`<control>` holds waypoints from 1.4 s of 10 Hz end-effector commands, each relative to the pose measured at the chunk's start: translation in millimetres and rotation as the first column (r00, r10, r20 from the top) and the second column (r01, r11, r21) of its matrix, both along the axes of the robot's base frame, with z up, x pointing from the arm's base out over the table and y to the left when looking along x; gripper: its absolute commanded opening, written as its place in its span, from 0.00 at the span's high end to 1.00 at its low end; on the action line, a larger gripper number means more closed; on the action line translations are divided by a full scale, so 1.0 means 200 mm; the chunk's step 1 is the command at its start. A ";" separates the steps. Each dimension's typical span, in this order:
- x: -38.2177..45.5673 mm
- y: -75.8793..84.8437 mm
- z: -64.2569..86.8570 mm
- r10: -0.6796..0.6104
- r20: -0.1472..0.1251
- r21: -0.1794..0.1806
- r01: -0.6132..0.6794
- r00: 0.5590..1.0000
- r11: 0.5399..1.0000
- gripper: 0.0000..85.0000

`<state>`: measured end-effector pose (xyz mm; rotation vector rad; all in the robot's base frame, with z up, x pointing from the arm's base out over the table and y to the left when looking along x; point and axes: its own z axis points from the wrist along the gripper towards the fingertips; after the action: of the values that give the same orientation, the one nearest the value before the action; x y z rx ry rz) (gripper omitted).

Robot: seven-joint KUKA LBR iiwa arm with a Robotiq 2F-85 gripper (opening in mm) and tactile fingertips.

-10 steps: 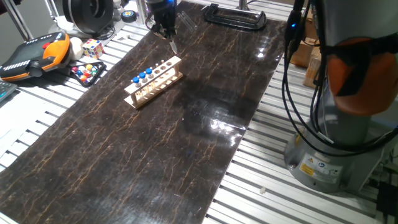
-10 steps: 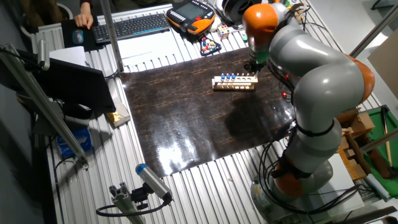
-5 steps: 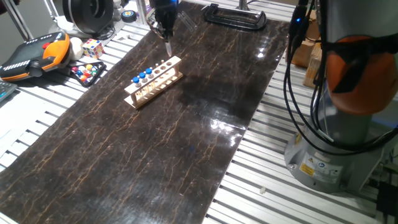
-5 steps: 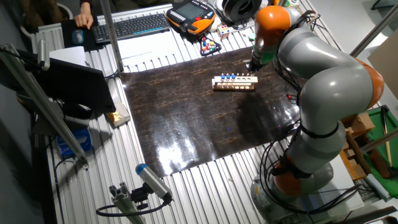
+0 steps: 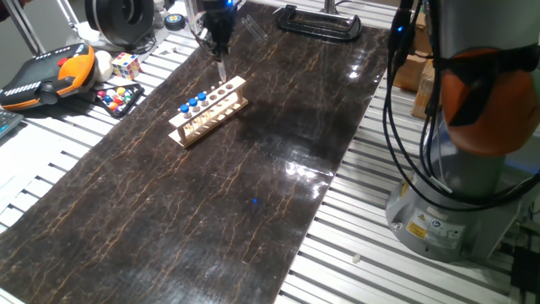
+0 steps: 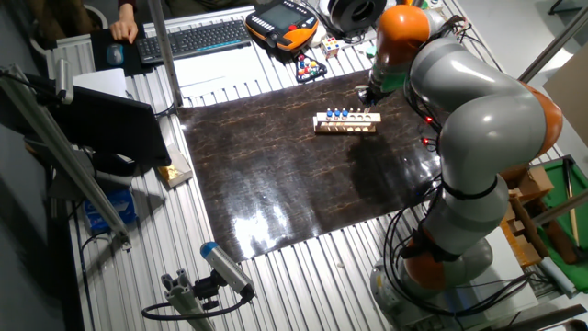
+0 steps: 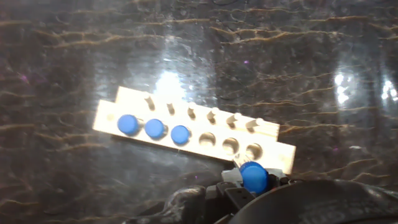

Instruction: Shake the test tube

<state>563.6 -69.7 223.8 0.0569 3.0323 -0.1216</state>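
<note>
A pale wooden rack [image 5: 208, 110] lies on the dark marbled table top [image 5: 253, 194]. In the hand view the rack [image 7: 186, 118] holds three blue-capped test tubes [image 7: 155, 129] at its left end, and three holes on the right are empty. My gripper [image 5: 218, 38] is shut on one more test tube [image 5: 221, 69], which hangs from the fingers just above the rack's far end. In the hand view this tube's blue cap [image 7: 254, 176] sits in my gripper [image 7: 252, 186], next to the rack's right end. The other fixed view shows my gripper [image 6: 367, 95] right behind the rack [image 6: 346, 121].
An orange teach pendant [image 5: 46, 72], a Rubik's cube [image 5: 126, 64] and a tray of coloured balls [image 5: 118, 97] lie left of the dark top. A black clamp [image 5: 316, 21] is at the far edge. The arm's base [image 5: 447, 211] stands on the right.
My gripper has moved left and a little down with the test tube, which now hangs closer to the rack's far end. The rack and its tubes have not moved.
</note>
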 end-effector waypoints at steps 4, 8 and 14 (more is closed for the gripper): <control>0.022 0.01 -0.02 0.004 -0.005 0.015 -0.004 1.000 1.000 0.99; 0.032 0.04 -0.05 -0.006 -0.009 0.020 0.006 1.000 1.000 0.99; 0.063 0.08 -0.11 -0.015 -0.007 0.049 0.015 1.000 0.999 0.99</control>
<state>576.1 -53.0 201.0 0.0830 3.0423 -0.0482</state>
